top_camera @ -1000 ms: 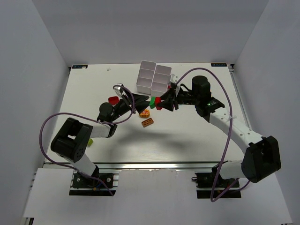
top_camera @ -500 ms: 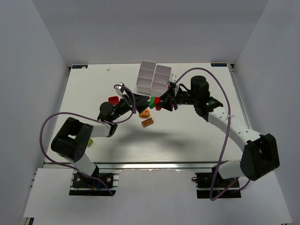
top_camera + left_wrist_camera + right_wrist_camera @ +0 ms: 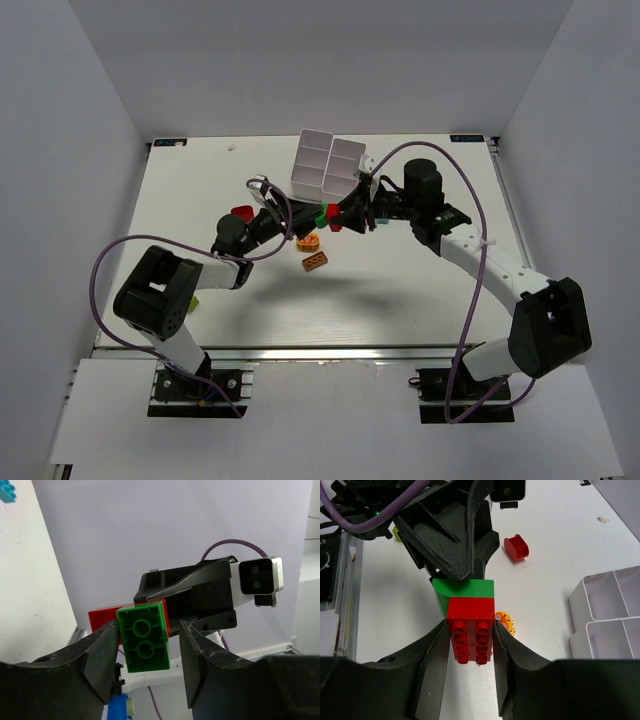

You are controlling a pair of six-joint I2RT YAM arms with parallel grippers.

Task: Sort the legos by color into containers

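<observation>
On the white surface [image 3: 400,290], from the left: a small lime plastic piece [image 3: 191,302] lies beside the left arm's lower joint. A red rounded plastic brick [image 3: 241,214] lies close by the left wrist. A round orange plastic piece [image 3: 309,241] and a flat orange-brown plastic brick [image 3: 316,262] lie near each other, below the spot where the two arms meet. The cluster of white open-top plastic bins [image 3: 328,170] stands just beyond that spot. A cyan-blue plastic brick [image 3: 6,490] shows at the corner of the left wrist view.

A green plastic brick [image 3: 144,637] is joined to a red studded plastic brick [image 3: 470,630], and the pair is held above the surface between the two arms, near the bins. The green brick sits between the left fingers [image 3: 100,660], which stand narrow around it. A thin gap shows on one side, and on the other I cannot tell whether the finger touches. The right fingers [image 3: 432,665] press on both long sides of the red brick, holding it, studs toward the right wrist camera
</observation>
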